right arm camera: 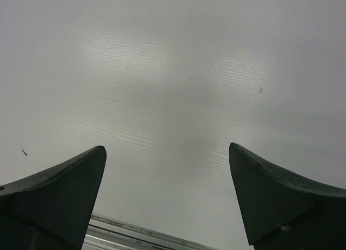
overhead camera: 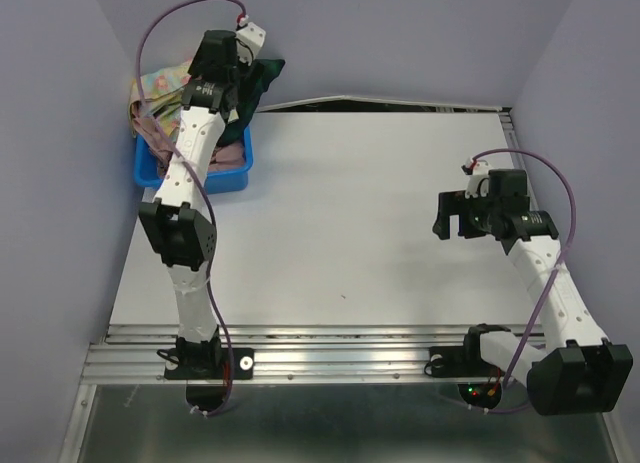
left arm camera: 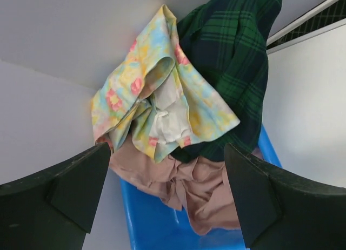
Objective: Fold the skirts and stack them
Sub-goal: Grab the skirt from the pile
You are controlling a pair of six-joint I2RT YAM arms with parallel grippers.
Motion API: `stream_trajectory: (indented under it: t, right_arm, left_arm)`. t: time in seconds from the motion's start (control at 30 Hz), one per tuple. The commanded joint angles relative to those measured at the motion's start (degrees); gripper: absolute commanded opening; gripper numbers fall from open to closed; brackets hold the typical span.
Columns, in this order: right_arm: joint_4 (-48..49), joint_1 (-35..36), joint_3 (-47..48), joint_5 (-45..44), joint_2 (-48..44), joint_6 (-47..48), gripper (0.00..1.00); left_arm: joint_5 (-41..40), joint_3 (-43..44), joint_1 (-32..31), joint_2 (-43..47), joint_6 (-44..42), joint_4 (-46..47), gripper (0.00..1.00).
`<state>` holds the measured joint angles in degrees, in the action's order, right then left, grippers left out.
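Lavender walls close round a white table (overhead camera: 350,213) with no cloth laid out on it, so I judge the task barely begun. Both skirts sit heaped in the blue bin (left arm camera: 146,223) at the far left corner. The floral skirt (left arm camera: 140,72) is draped on top with its white lining showing, the plaid skirt (left arm camera: 232,55) touches it from behind, and a tan garment (left arm camera: 200,190) lies beneath. My left gripper (left arm camera: 165,158) hangs above the heap, jaws wide, holding nothing. My right gripper (right arm camera: 167,153) hovers spread over bare table. Every fold and the stacking are left to do.
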<state>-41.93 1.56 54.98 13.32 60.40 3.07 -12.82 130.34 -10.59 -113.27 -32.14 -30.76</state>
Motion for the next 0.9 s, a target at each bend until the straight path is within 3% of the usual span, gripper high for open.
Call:
stream_trajectory:
  t: [0.0,0.3,0.7,0.77,0.87]
  right_arm:
    - [1.9,-0.2,0.2,-0.2,0.7,0.7,1.0]
    - [2.1,-0.2,0.0,-1.1,2.4,1.0,1.0]
    - [2.6,-0.2,-0.3,-1.1,3.8,1.2,1.0]
    - [2.5,-0.2,-0.1,-0.9,4.3,1.3,1.0]
    - [2.3,-0.2,0.5,-0.9,4.6,1.2,1.0]
  left_arm:
    - [-5.5,3.2,-1.3,-7.1,-5.2,10.9,0.98]
    - [-5.1,5.2,-1.4,-17.9,-7.8,21.7,0.98]
    - [-12.2,6.4,-1.6,-27.7,-14.1,32.9,0.98]
    - [-13.4,8.1,-1.5,-28.8,-13.8,34.1,0.94]
    - [-14.0,8.7,-1.5,-28.6,-13.2,37.2,0.72]
